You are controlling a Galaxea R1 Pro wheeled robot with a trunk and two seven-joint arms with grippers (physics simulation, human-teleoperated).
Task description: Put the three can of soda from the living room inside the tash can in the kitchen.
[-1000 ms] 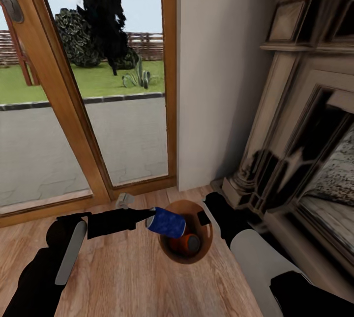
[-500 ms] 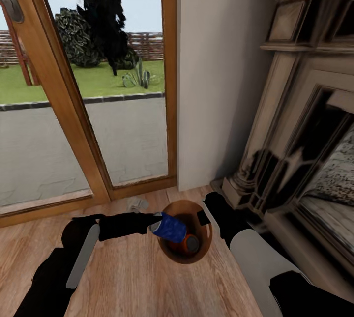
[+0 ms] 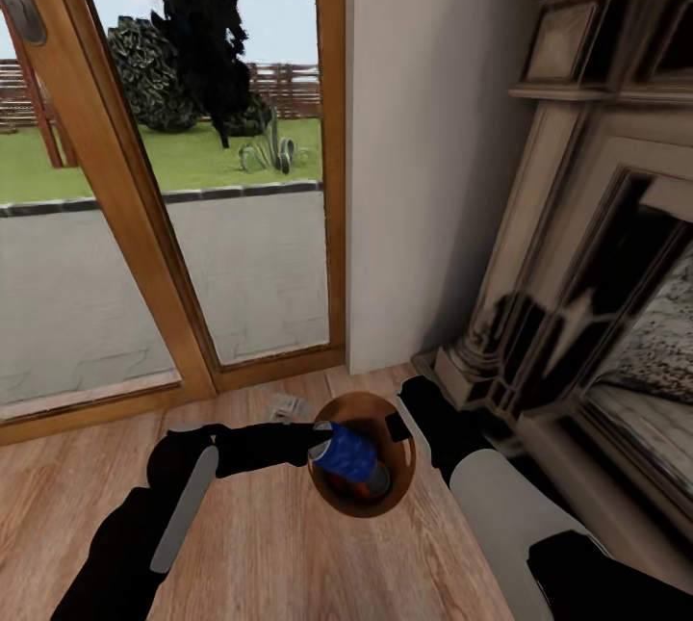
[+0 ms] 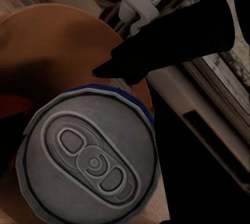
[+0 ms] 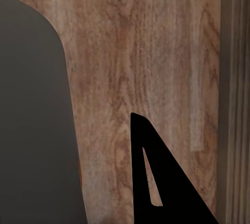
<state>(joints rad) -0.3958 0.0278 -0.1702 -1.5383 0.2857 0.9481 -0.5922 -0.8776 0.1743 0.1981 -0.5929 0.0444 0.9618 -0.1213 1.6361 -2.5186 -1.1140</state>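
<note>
Left gripper [image 3: 316, 441] pinching the dark blue can [image 3: 348, 454], holding it right over the mouth of the trash can [image 3: 404, 477], inside the rim's outline as the head view gives it. Long axis tipped, silvery end toward the wrist, far end angled down into the coppery interior. Below and just beyond it, a glimpse of a can top [image 3: 377, 479] already lying in the bin; colour hard to call from here. So the drop, by the look of it, goes straight down, nothing sideways needed, and the left arm is plainly the one on the job. Right arm [image 3: 500, 505] stretched along the bin's far side by the fireplace [image 3: 597, 245]; right gripper [image 5: 156, 182] seen as a dark finger over wood floor [image 5: 156, 52] with a rounded grey shape [image 5: 31, 130] beside it, jaw state impossible to tell. Left wrist view adds the can's pull-tab lid [image 4: 88, 156] close up against the bin's brown inside [image 4: 57, 47]. Bin standing on the living room floor by the glass door [image 3: 192, 217], not the kitchen.
</note>
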